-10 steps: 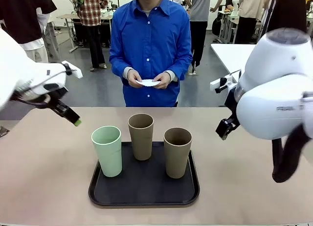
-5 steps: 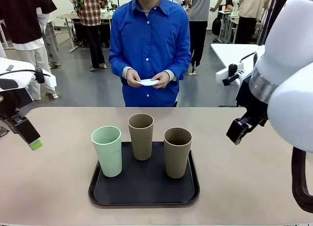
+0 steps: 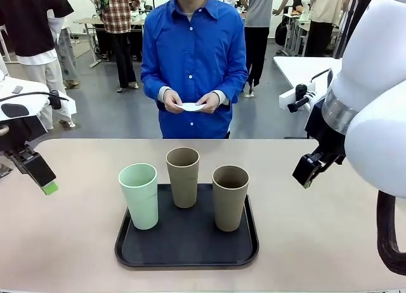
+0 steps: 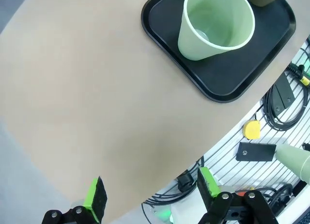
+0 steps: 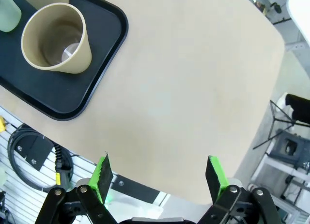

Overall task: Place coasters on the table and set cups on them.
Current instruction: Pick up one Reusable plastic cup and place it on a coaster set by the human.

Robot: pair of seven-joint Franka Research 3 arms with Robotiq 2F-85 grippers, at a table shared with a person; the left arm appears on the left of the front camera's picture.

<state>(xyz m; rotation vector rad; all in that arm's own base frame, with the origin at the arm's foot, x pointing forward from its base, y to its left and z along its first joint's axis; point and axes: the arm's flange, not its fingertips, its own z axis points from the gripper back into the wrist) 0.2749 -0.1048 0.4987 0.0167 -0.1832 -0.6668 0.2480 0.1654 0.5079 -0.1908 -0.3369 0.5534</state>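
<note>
On the tray [image 3: 190,248] the cups [image 3: 184,177] stand between my arms, well apart from both; my left gripper [image 4: 150,195] and right gripper [image 5: 159,178] gape wide, empty

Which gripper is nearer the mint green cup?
Left. The left gripper hovers open left of the mint green cup; the right gripper hangs open past both tan cups, right of the tray.

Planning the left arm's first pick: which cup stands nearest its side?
The mint green cup, at the tray's left side; the rear tan-brown cup and right tan-brown cup stand farther right.
</note>
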